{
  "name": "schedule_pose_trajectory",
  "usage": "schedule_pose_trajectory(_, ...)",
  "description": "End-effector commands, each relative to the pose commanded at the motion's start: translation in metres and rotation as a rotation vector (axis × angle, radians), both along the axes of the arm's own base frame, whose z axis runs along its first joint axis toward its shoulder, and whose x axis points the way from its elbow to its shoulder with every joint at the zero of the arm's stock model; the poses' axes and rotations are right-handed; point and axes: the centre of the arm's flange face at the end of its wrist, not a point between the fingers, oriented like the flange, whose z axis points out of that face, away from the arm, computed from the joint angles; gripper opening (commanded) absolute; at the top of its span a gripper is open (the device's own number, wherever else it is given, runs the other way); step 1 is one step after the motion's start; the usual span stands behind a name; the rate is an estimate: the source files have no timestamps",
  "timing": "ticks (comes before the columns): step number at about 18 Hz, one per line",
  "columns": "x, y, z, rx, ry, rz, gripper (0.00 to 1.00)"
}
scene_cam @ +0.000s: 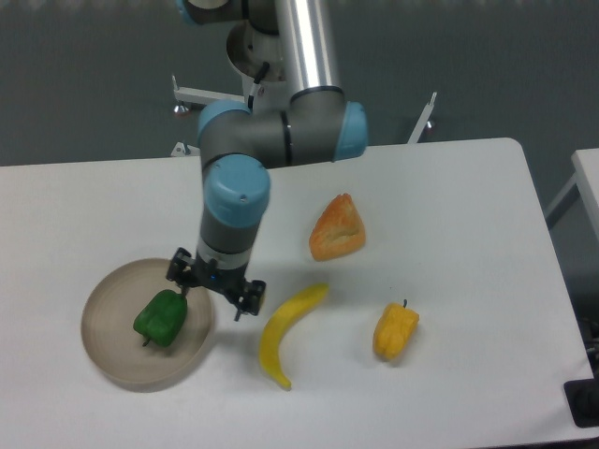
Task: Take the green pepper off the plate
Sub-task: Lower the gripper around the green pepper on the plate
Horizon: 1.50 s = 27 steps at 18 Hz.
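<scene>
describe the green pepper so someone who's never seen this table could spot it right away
Start at the round tan plate near the table's front left edge, the only dish there. The pepper lies in it, just under the claw. It is dark green, glossy and lumpy, unlike the yellow-orange pepper and the banana, which lie on the bare table to the right.
</scene>
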Motion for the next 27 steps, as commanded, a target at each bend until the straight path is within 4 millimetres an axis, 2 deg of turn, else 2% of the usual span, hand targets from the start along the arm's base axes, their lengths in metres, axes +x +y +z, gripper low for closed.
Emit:
schedule_pose_trajectory(5,0.028,-0.005,-0.011,-0.023,-0.004,-0.032,1.0)
schedule_pose_trajectory(9,0.031,0.0,-0.017,-0.005,0.004,-0.038,1.0)
schedule_pose_trajectory(18,0.044,0.014,-0.046,-0.015,0.041,-0.044,1.0)
schedule_pose_trajectory(20,0.051,0.016,-0.048,-0.006,0.044,-0.051,1.0)
schedule_pose_trajectory(27,0.049,0.019,-0.054,-0.008,0.047,-0.054,1.0)
